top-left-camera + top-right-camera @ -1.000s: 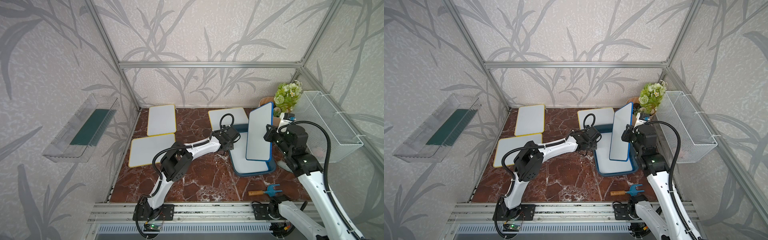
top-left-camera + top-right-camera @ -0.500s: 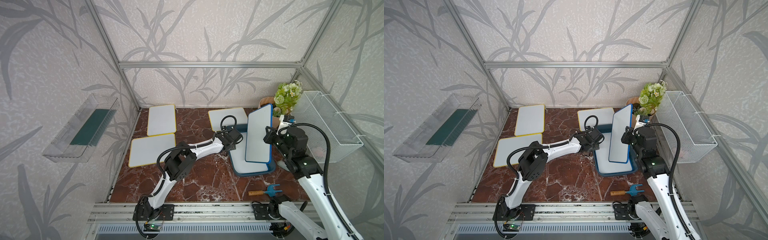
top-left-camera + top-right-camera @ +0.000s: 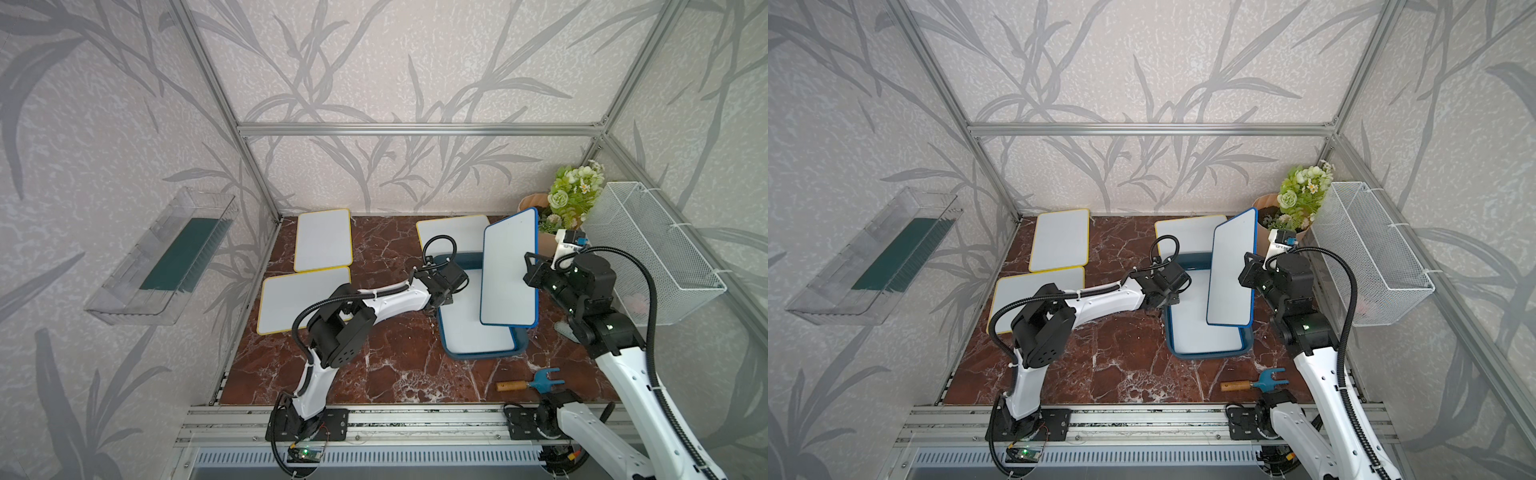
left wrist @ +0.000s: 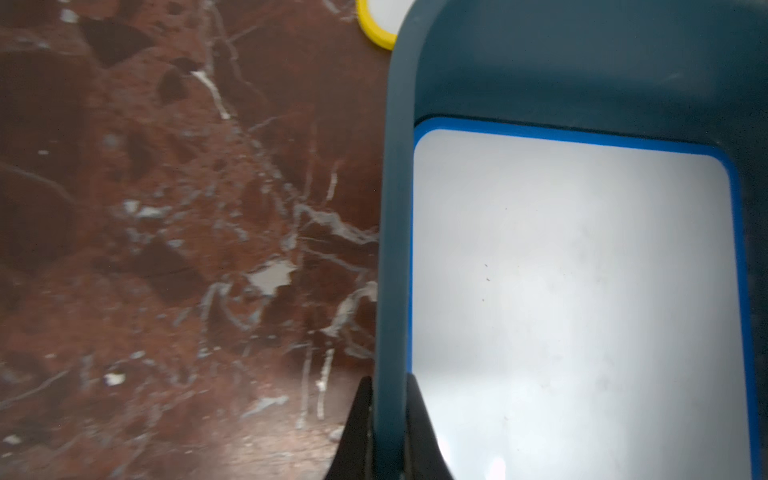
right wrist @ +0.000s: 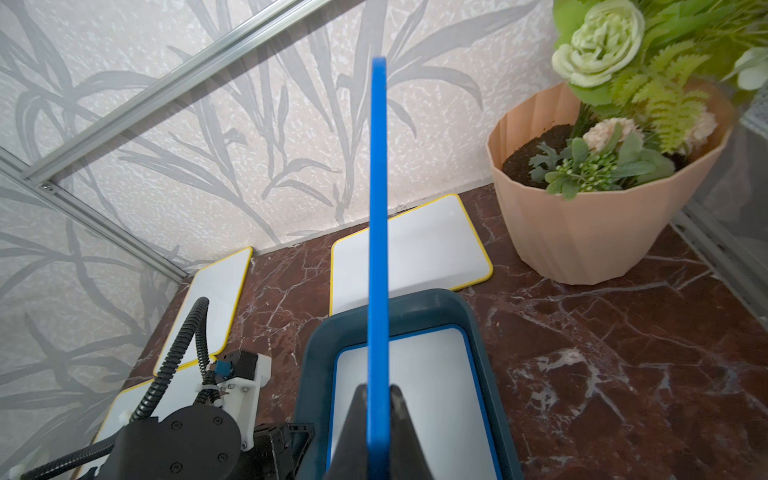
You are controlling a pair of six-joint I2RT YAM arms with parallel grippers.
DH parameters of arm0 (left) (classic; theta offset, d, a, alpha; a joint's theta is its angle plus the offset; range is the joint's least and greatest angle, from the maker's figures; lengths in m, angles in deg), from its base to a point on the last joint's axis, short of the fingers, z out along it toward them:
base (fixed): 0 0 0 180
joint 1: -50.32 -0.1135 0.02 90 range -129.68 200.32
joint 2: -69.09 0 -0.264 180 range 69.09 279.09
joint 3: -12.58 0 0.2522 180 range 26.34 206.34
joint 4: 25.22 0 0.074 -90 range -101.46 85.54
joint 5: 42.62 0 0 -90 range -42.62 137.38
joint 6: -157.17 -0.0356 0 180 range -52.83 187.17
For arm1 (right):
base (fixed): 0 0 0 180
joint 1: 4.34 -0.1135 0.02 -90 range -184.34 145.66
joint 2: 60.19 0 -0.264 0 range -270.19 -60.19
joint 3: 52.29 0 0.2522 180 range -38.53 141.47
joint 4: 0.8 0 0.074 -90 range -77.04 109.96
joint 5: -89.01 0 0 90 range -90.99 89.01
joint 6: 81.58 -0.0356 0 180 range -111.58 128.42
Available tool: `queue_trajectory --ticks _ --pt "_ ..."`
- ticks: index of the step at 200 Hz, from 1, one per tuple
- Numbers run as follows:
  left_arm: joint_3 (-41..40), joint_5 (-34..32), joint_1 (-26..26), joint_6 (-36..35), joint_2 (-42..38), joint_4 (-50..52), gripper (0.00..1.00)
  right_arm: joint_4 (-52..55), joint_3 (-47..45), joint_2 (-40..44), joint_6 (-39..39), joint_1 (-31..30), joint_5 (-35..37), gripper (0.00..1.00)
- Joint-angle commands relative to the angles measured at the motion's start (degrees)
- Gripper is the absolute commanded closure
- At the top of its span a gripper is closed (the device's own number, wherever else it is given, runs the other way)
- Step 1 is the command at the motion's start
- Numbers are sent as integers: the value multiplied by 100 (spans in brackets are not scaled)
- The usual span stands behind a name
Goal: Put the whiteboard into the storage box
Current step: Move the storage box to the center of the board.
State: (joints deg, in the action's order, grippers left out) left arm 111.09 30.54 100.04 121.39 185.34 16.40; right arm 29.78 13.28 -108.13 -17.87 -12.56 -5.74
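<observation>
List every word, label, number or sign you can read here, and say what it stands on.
No readable text in any view.
The held blue-framed whiteboard: blank.
The second blue-framed whiteboard, lying in the storage box: blank; the box shows no label.
The yellow-framed whiteboards: blank.
The circuit board at the front rail: any print is too small to read.

Top views: high, front, looking down over whole cell. Wrist views: close, low; both share storage box (image 4: 390,249) (image 5: 316,365).
</observation>
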Motion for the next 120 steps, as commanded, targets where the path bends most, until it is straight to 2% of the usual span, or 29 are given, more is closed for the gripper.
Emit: queue_trajectory --ticks 1,48,61,83,120 --pt "-489 -375 -240 -56 -503 28 95 -804 -75 -27 -486 -2 -613 100" --pt "-1535 177 -813 -383 -1249 -423 94 -1211 -376 -252 -894 -495 -711 100" --pt "-1763 264 -882 -687 -1411 -676 94 -1306 -409 -370 -974 -689 -686 100" --pt "-1863 352 -913 -1135 -1519 -773 94 -1446 -435 -599 -1170 -1024 -615 100" --pt "-1938 804 -919 -1348 -1470 -1082 94 -1659 -546 -902 -1395 -1366 -607 100"
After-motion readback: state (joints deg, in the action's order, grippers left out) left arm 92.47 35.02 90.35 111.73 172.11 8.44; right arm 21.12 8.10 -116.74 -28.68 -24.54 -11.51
